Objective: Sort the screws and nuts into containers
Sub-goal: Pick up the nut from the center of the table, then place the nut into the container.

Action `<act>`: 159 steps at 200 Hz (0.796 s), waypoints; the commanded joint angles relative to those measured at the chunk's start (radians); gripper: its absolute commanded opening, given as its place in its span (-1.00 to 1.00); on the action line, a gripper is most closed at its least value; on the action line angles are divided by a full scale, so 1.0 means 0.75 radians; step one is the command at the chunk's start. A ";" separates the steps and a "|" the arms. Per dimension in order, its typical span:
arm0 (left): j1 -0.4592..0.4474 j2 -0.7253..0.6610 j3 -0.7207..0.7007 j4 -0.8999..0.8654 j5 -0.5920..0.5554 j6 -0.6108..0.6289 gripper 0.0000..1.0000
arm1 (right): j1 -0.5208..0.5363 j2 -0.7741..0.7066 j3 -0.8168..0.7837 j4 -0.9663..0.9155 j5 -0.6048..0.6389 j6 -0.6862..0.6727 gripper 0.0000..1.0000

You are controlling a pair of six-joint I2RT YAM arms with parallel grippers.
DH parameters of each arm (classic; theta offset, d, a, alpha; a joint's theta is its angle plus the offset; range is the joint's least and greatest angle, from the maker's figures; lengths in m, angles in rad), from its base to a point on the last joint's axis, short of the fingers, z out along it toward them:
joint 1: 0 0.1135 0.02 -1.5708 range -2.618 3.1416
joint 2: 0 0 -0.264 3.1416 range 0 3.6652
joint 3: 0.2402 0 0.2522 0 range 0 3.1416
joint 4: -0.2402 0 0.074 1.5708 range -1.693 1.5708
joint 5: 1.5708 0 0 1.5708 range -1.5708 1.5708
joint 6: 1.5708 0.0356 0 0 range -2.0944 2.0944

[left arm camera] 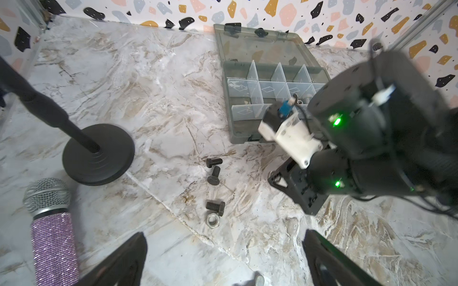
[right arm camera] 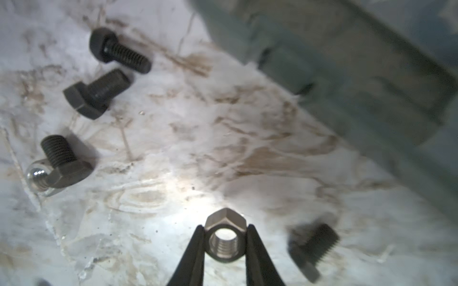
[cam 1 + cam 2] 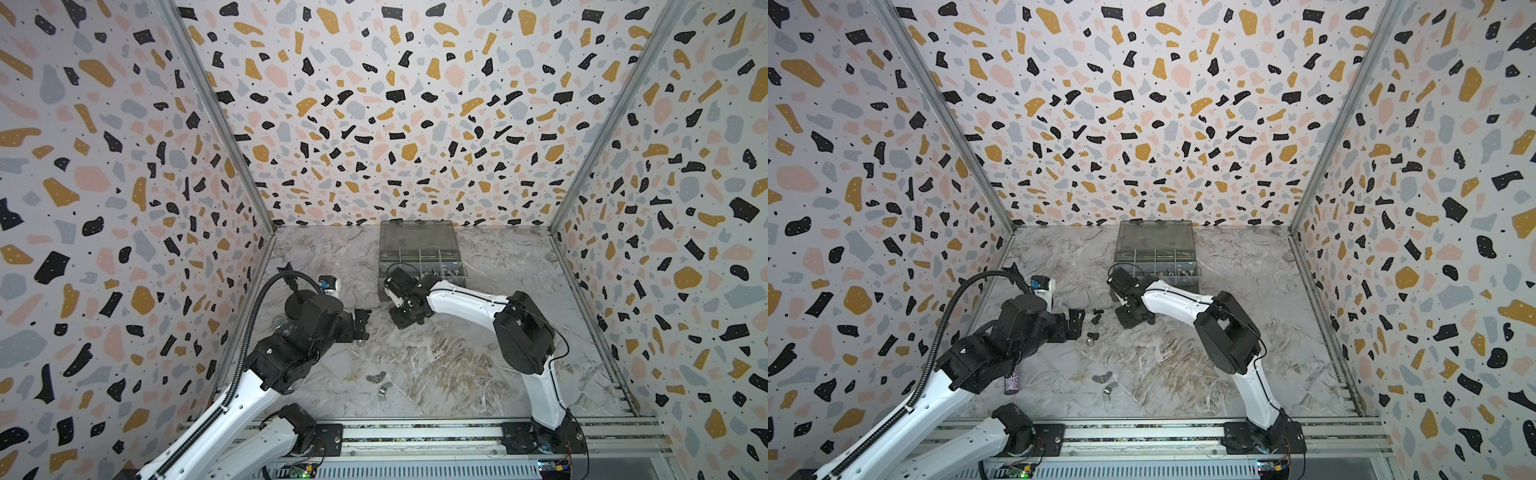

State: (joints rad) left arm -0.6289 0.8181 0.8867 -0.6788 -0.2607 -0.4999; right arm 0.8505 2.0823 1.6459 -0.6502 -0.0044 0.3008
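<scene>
The right gripper [image 2: 225, 235] is closed on a silver hex nut [image 2: 224, 219], its two thin black fingertips [image 2: 198, 244] pressing opposite flats with the threaded hole facing the wrist camera. Only the very tips bear on the nut, so I judge the hold workable but shallow. Whether the nut has cleared the marble tabletop [image 2: 173, 153] cannot be told. A black hex bolt [image 2: 312, 250], blurred here, lies just beside the grip, so the lift is best taken straight up before any sideways travel, or a finger may sweep it along. Three more black bolts [image 2: 96, 92] lie farther off, one of them touching a shiny silver nut [image 2: 37, 177]. The goal is the grey organizer box [image 3: 380, 274], near the wrist, with its smoky lid folded back and pale partitions marking the compartments [image 1: 266, 89]. Silver pieces show in the compartments toward one end, though what kind they are is too small to tell. The nut should clear the front wall, go in with other nuts and not with bolts, and be let go low so that it does not bounce out. The left gripper [image 1: 224, 234] hangs wide open and empty near the bolt group, and its arm is close enough that it had better hold off. Two wing nuts [image 3: 375, 378] wait nearer the robot's base.
</scene>
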 commanded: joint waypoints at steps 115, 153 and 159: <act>0.019 0.393 0.164 0.298 0.186 0.039 0.99 | -0.366 0.181 0.513 -0.025 -0.165 -0.101 -0.61; 0.039 0.411 0.152 0.302 0.194 0.038 0.99 | -0.375 0.240 0.555 -0.021 -0.203 -0.109 -0.59; 0.041 0.412 0.147 0.302 0.194 0.035 0.99 | -0.375 0.246 0.555 -0.019 -0.209 -0.109 -0.58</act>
State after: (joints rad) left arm -0.6106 1.1255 0.9806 -0.4854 -0.1280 -0.4854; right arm 0.5705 2.2795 2.0201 -0.6487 -0.1238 0.2337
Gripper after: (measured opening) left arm 0.995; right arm 0.256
